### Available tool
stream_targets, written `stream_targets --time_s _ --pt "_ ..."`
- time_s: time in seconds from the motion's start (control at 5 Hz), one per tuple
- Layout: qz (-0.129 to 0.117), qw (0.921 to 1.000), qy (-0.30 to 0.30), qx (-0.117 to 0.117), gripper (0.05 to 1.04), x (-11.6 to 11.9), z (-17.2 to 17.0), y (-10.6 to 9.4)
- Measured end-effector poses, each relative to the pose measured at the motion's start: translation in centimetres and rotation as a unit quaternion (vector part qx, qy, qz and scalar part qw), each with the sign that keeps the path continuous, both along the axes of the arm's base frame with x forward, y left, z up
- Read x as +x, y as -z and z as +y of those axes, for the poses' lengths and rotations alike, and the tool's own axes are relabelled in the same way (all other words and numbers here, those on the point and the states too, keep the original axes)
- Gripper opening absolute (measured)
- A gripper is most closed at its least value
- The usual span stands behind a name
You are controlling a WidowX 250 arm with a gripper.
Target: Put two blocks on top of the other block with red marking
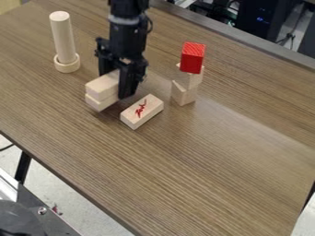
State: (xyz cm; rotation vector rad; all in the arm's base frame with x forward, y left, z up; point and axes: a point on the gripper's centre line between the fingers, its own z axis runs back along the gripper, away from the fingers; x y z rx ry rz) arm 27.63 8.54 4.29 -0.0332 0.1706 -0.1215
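From where I stand, the red-marked block (pixel 142 112) lies bare-topped on the table (pixel 209 179), both blocks left to place, that plain stacked pair (pixel 100 89) nearby at the gripper (pixel 115 84), whose grip I can't make out.

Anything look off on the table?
Mildly: the red block looks askew on the small wooden block under it, so that tower looks crooked. Nothing looks spilled or damaged.
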Motion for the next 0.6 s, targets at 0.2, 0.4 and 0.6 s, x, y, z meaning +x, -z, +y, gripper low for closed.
stream_targets --time_s 0.2,0.4,0.6 --pt "-0.021 0.9997 -0.011 0.0 0.594 0.07 -0.14 -1.69" --pt "-0.017 0.9998 -0.013 -0.001 0.594 -0.25 -0.33 -1.61" --pt "-0.013 0.9998 -0.009 0.013 0.594 -0.59 -0.91 -0.88"
